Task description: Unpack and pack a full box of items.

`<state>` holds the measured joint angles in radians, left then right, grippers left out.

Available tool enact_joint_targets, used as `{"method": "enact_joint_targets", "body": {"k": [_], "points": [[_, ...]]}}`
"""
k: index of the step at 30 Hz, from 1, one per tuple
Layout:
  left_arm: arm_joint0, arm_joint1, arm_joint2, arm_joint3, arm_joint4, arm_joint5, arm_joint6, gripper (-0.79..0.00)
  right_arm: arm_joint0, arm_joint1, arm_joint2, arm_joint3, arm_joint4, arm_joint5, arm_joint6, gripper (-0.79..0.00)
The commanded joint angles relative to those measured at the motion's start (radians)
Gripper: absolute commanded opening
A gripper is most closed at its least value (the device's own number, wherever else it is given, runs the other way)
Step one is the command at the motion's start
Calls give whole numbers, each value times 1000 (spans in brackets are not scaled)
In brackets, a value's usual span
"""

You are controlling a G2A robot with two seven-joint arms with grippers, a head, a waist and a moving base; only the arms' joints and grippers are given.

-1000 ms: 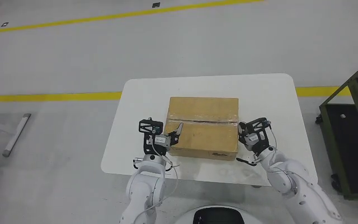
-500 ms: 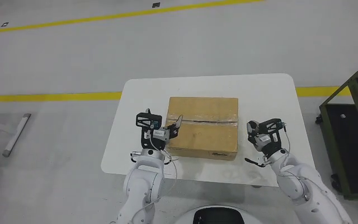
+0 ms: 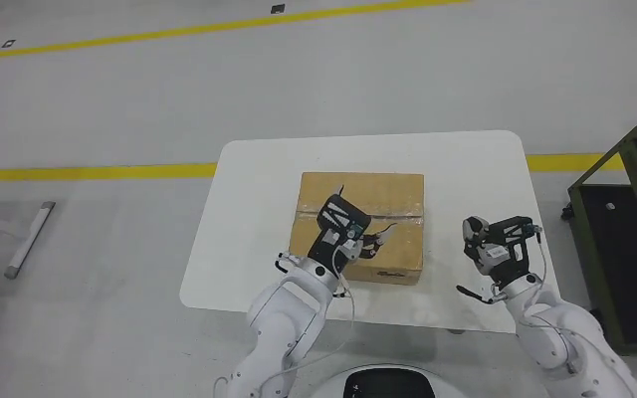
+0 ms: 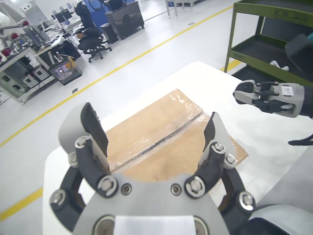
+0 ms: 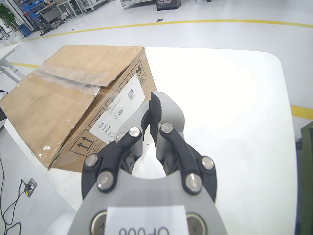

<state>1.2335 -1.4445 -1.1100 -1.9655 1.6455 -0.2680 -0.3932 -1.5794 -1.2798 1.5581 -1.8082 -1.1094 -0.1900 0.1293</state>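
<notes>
White table holds the box under the spread left gripper, right gripper closed beside.

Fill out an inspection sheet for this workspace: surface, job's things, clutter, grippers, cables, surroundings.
Surface: white table, rounded corners, bearing one box.
Job's things: cardboard box, closed, top seam taped, tape wrinkled and torn at one end; label on its end wall.
Clutter: nothing seen.
Grippers: left gripper open, above the box top, holding nothing; right gripper shut and empty, beside the labelled end, apart from the box.
Cables: cable on the floor, plugged into a floor socket.
Surroundings: green cart at the robot's right; yellow lines on the floor; grey tube lying on the floor; office chairs farther off.
</notes>
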Motion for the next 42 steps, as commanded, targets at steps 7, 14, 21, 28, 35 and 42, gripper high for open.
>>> {"method": "enact_joint_targets", "body": {"k": [7,14,21,28,35,42], "points": [[1,0,-1,0,1,1,1,0,-34,4,22,-34,-2,0,-5,-785],[5,-1,35,16,-21,-24,9,0,-47,6,24,-38,-5,3,-11,-785],[-103,-17,151,125,-15,-91,-62,0,-71,9,53,-53,-7,18,-24,-785],[-203,-35,216,244,0,-97,-96,0,-120,11,83,-70,5,30,-40,-785],[-283,-47,246,344,51,-99,-148,0,-159,12,103,-88,16,42,-54,-785],[-301,-46,238,373,97,-115,-178,-102,-178,13,119,-97,26,47,-59,-785]]}}
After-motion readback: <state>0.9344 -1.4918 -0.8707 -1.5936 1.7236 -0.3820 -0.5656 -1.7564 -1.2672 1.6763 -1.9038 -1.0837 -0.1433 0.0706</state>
